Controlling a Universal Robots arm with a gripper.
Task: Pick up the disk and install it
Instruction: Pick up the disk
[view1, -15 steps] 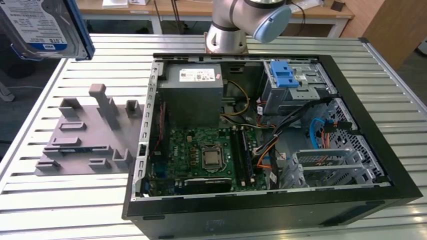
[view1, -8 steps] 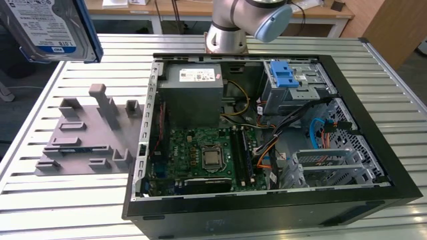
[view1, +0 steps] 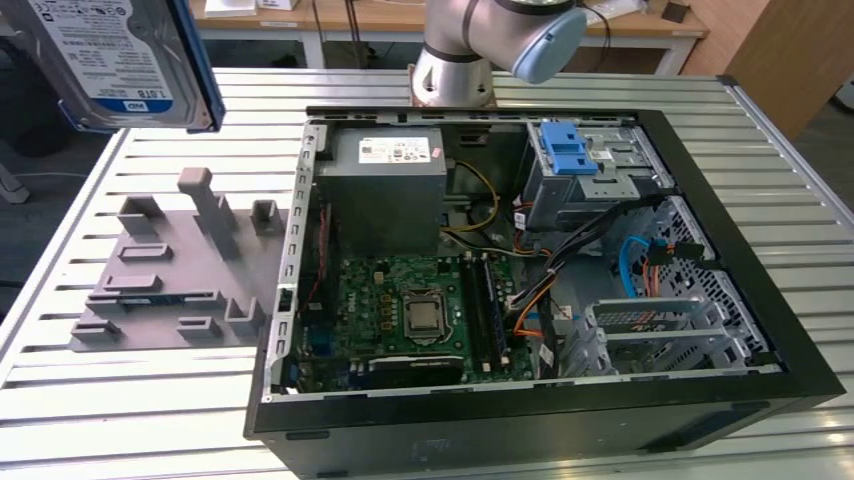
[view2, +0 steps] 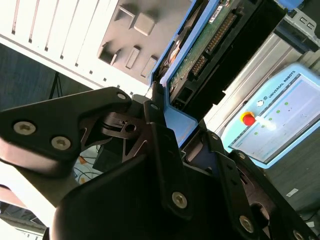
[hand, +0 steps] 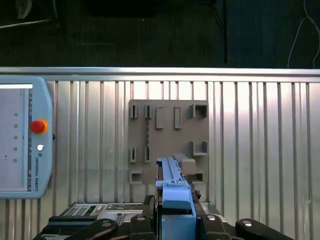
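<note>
Slats of aluminium made up the table (view1: 80, 420), and on it lay the black computer case (view1: 534, 425), open side up, with the robot arm (view1: 467, 50) rising just behind it. Inside the case, the green motherboard (view1: 400, 310) sat beside the grey power-supply box (view1: 384, 190), and a drive cage with a blue latch (view1: 567, 150) stood toward the exterior view's right. A grey fixture plate (view1: 147, 290) with upright pegs rested on the table just beside the case, on the exterior view's left. A teach pendant (hand: 20, 140) with a red stop button lay on the slats near that plate in the first wrist view. The disk (view1: 114, 60) hung raised clear of the table at the exterior view's upper left, on the fixture plate's side of the case, its white-and-blue label facing the camera. In the second wrist view the gripper (view2: 175, 125) was clenched on the disk (view2: 210, 45), its black fingers (view2: 150, 107) pressed against the blue bracket at one end while the circuit-board face and connector row stretched away from them. In the first wrist view the disk (hand: 172, 185) showed edge-on, jutting out from the gripper (hand: 176, 217) with the fixture plate beyond it.
</note>
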